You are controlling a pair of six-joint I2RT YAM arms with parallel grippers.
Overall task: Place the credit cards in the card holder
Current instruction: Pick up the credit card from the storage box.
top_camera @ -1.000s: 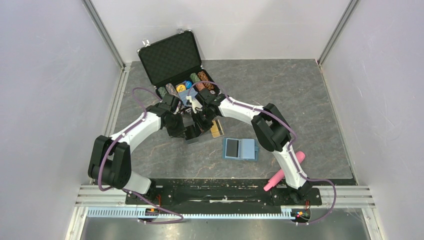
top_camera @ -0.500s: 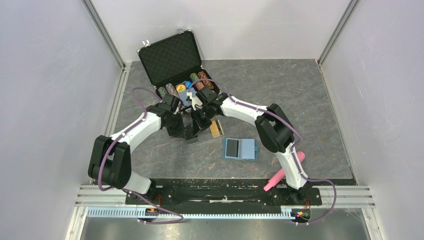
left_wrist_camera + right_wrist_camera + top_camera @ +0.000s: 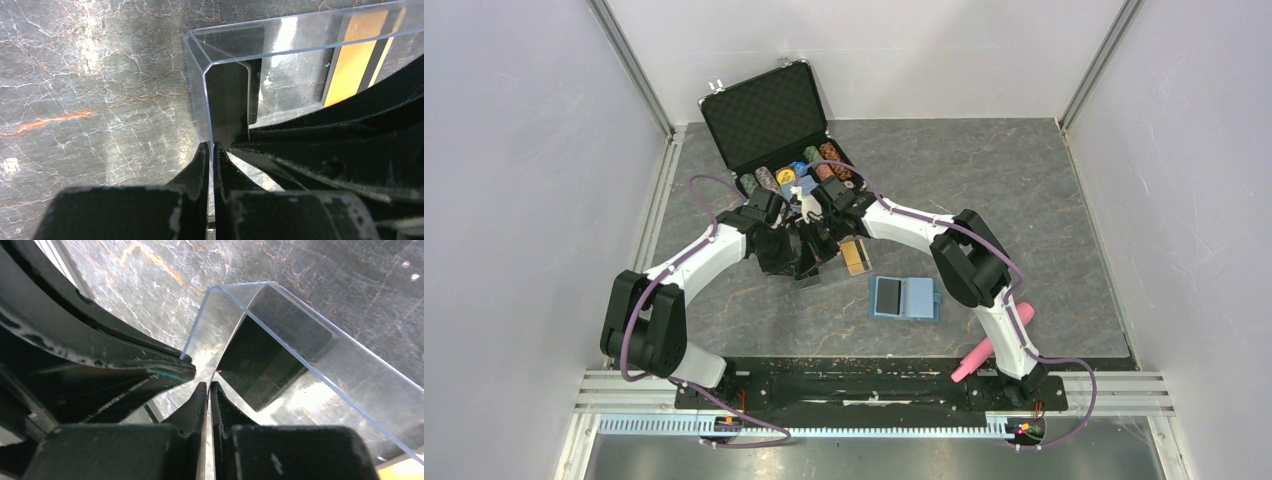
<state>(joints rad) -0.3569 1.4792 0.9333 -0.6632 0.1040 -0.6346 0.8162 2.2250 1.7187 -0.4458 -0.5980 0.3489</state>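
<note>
left gripper (image 3: 210,146) pinches the clear box (image 3: 300,30) wall; right gripper (image 3: 208,385) sits narrow, grip unclear. the gold card (image 3: 353,60) looks thin, stiff, slick: take its edge.

Your left arm (image 3: 689,260) and right arm (image 3: 902,221) show white shells, black joints, looping purple cables (image 3: 696,190), scuffed black fingers (image 3: 197,170).

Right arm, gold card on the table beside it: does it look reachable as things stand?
Probably yes, but not freely. The gold card lies uncovered just beside the right hand, yet that hand looks pinched on the clear box wall, so it must let go first.
</note>
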